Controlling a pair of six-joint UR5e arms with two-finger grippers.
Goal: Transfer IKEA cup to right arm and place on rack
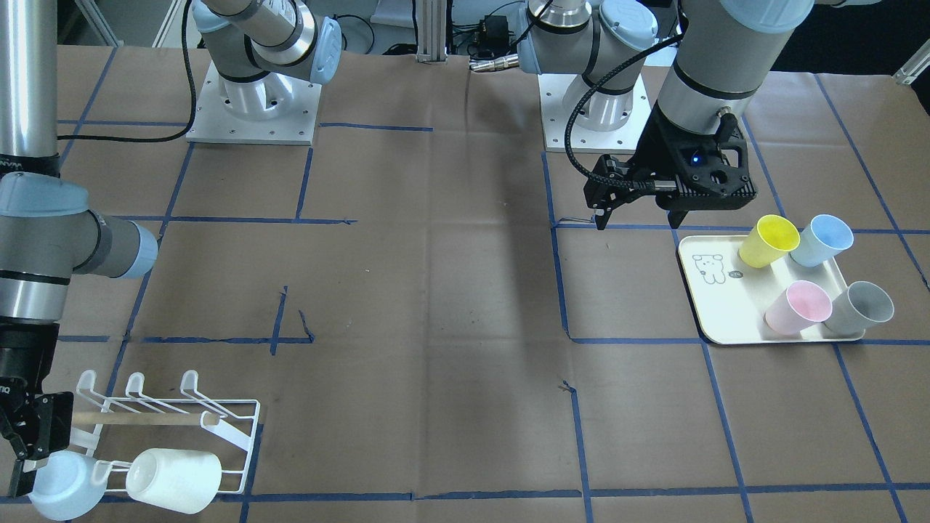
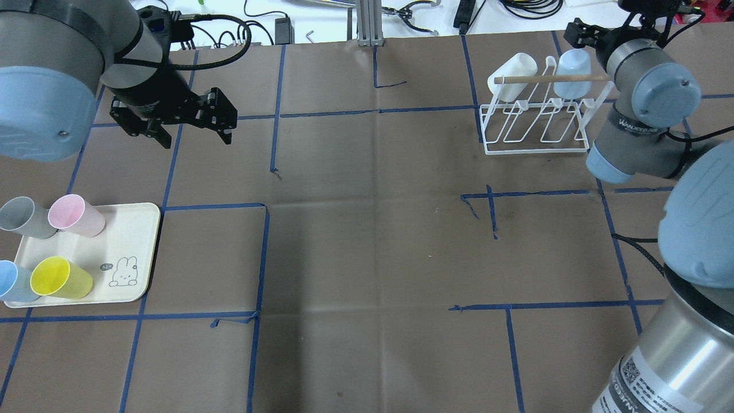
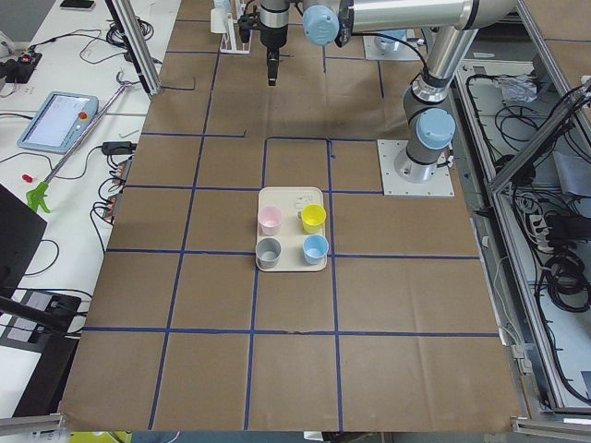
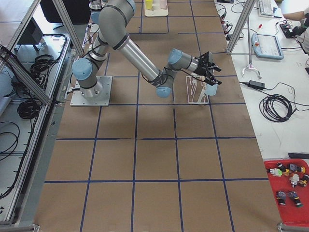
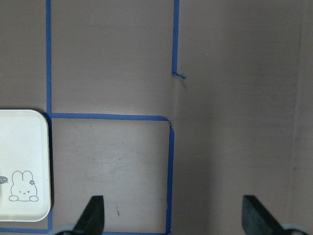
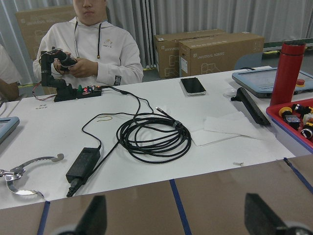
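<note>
The white wire rack with its wooden dowel stands at the far right of the table; it also shows in the front-facing view. A white cup and a light blue cup hang on its far prongs. My right gripper is just beyond the light blue cup, open, with nothing between its fingers in the right wrist view. My left gripper is open and empty, hovering above the table beyond the tray; its fingertips stand wide apart.
A cream tray with a rabbit drawing sits at the left, holding yellow, pink, grey and light blue cups. An operator sits beyond the table's far edge, behind cables.
</note>
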